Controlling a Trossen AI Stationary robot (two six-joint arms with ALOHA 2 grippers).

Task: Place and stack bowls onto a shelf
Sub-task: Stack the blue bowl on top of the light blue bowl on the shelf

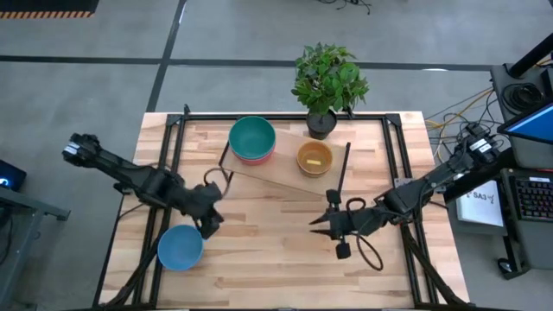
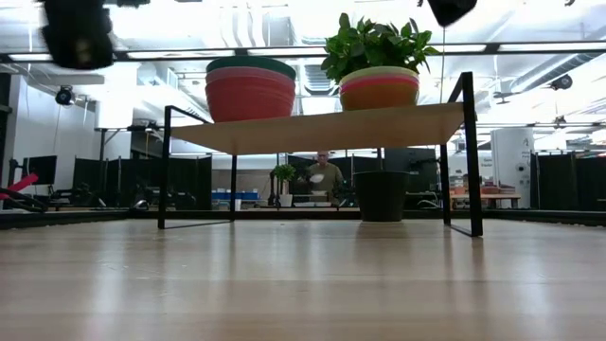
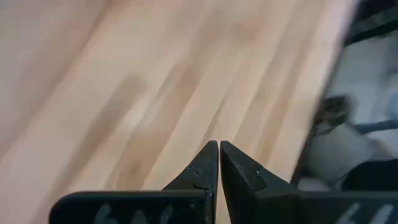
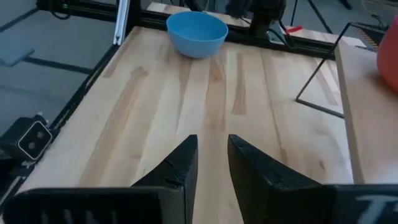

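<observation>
The left gripper (image 1: 210, 226) hangs over the near-left part of the bench (image 1: 276, 259), just beside the blue bowl (image 1: 180, 248), which sits upright on the bench close to its near-left corner; the high view does not settle whether the gripper touches the bowl's rim. In the left wrist view its jaws stand almost together, only a hairline gap between the two tips (image 3: 217, 155), with nothing between them and bare wood beneath. The right gripper (image 1: 321, 220) is held over the near-right part of the bench, well apart from the blue bowl, which its wrist view shows across the wood (image 4: 197, 33). Its jaws stand narrowly parted, a slim strip of bench showing between the dark fingers (image 4: 177, 168), and they hold nothing. The shelf (image 1: 285, 177) stands toward the far side of the bench on thin black legs. On its left end rests a stack of bowls with a teal bowl (image 1: 251, 137) on top and a pink bowl (image 1: 251, 159) showing under it; the low view shows this stack (image 2: 250, 90) sitting level on the board. Toward the right end is a second stack, an orange bowl (image 1: 314, 159) uppermost, with something yellow inside that cannot be made out. A potted plant (image 1: 327, 82) stands behind the shelf at the far edge.
</observation>
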